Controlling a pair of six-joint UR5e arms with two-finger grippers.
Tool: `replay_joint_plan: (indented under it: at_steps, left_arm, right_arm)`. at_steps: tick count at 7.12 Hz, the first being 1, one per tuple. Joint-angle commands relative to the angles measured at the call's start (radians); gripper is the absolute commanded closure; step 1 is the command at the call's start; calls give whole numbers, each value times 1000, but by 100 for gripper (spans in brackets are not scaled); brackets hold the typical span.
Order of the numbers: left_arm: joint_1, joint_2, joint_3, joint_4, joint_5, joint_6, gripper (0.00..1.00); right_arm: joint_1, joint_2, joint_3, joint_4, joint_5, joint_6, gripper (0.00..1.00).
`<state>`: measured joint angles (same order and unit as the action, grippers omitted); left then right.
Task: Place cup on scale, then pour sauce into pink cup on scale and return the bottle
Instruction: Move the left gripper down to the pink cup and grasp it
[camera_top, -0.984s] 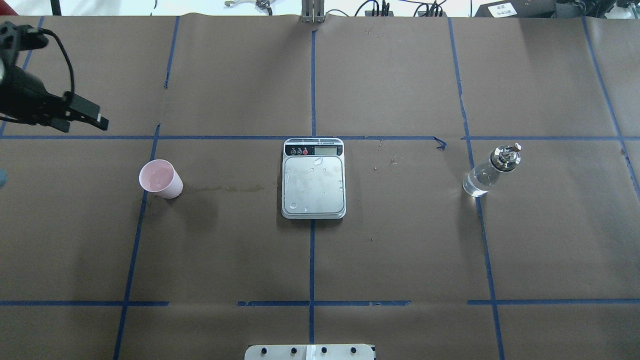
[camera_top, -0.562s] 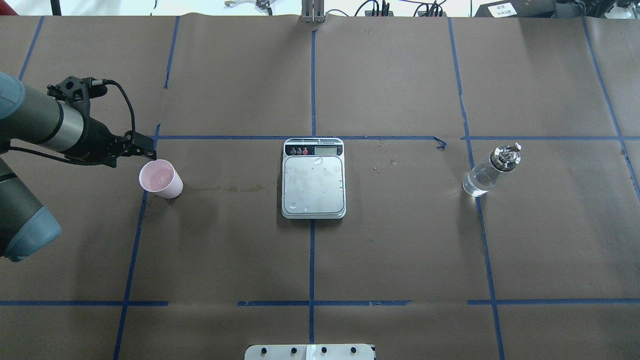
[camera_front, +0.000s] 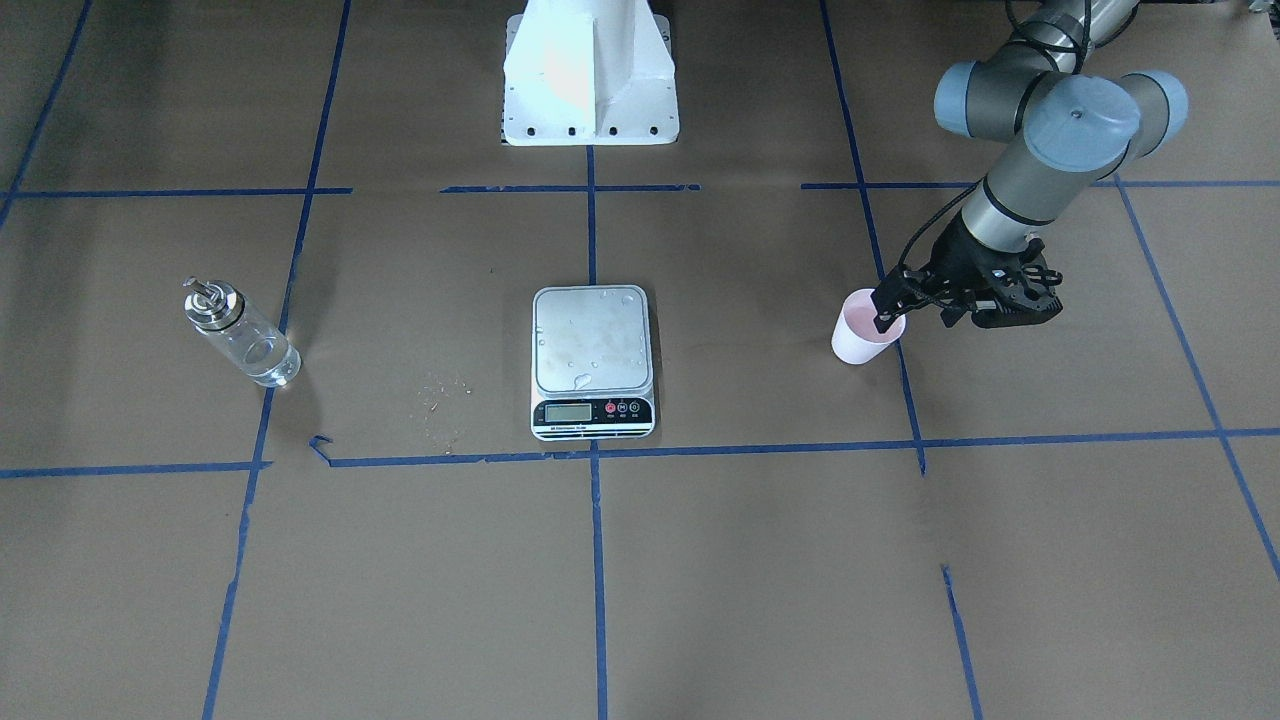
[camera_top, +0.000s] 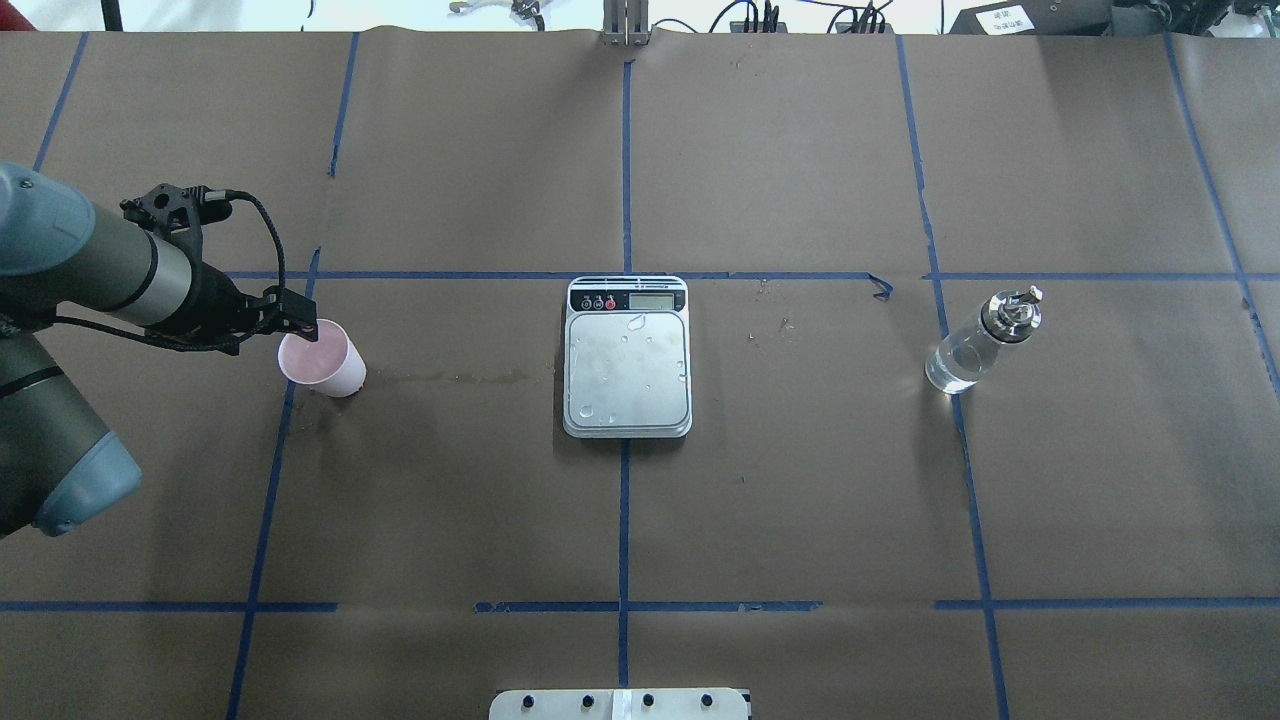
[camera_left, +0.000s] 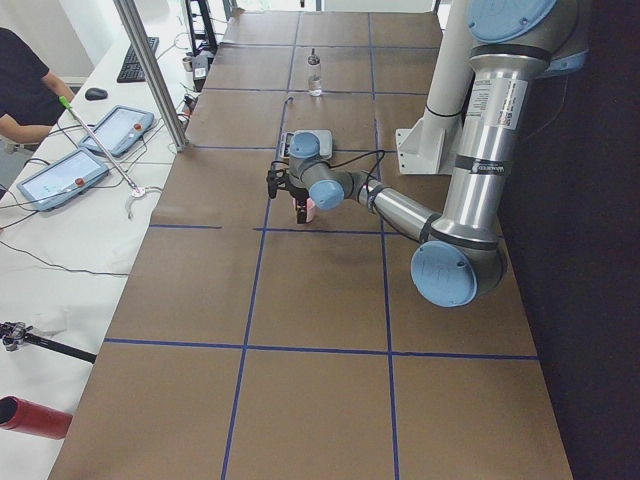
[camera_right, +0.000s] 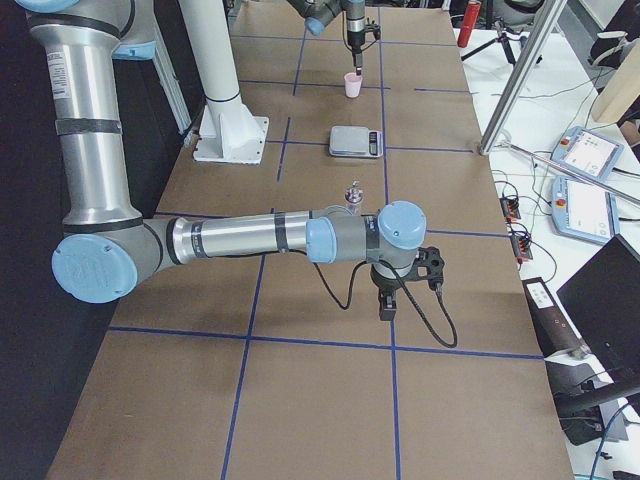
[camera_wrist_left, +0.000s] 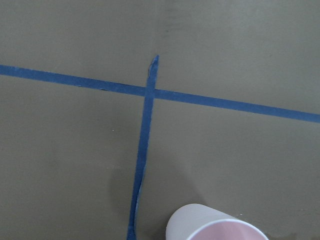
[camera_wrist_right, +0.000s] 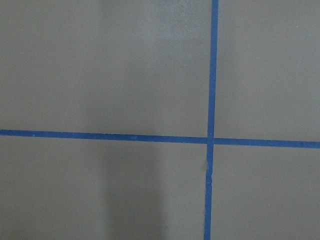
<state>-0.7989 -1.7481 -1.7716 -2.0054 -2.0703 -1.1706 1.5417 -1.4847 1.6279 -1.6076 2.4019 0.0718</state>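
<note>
The pink cup (camera_top: 325, 362) stands upright on the table's left part, also in the front view (camera_front: 858, 340) and at the bottom of the left wrist view (camera_wrist_left: 215, 227). My left gripper (camera_top: 300, 322) hangs open over the cup's left rim, one finger above the rim (camera_front: 886, 306) and the other outside it. The scale (camera_top: 627, 365) lies empty at the middle, with drops on its platform. The glass bottle (camera_top: 975, 345) of clear sauce stands at the right, untouched. My right gripper (camera_right: 388, 305) shows only in the right side view, near the table and behind the bottle; I cannot tell its state.
Blue tape lines cross the brown paper table cover (camera_top: 800, 500). A dried streak (camera_top: 450, 377) runs between cup and scale. The robot's white base (camera_front: 590, 75) stands at the table's robot side. Tablets and cables (camera_right: 585, 180) lie on a side bench.
My left arm has swung in from the far left and come down to the cup's rim. Cup, scale and bottle have not moved.
</note>
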Motion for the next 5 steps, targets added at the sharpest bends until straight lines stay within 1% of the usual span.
replay_joint_plan:
  at_steps: [1, 2, 3, 4, 5]
  left_arm:
    - [20, 1, 0, 0, -1, 0, 1]
    - [26, 1, 4, 1, -1, -3, 15]
    - [30, -1, 14, 2, 1, -6, 48]
    - [32, -2, 24, 1, 1, -3, 75]
    - [32, -4, 24, 1, 1, -3, 100]
  right_arm:
    - [0, 4, -2, 0, 0, 0, 0]
    - [0, 6, -3, 0, 0, 0, 0]
    - [0, 6, -3, 0, 0, 0, 0]
    - [0, 6, -3, 0, 0, 0, 0]
    - [0, 6, -2, 0, 2, 0, 0]
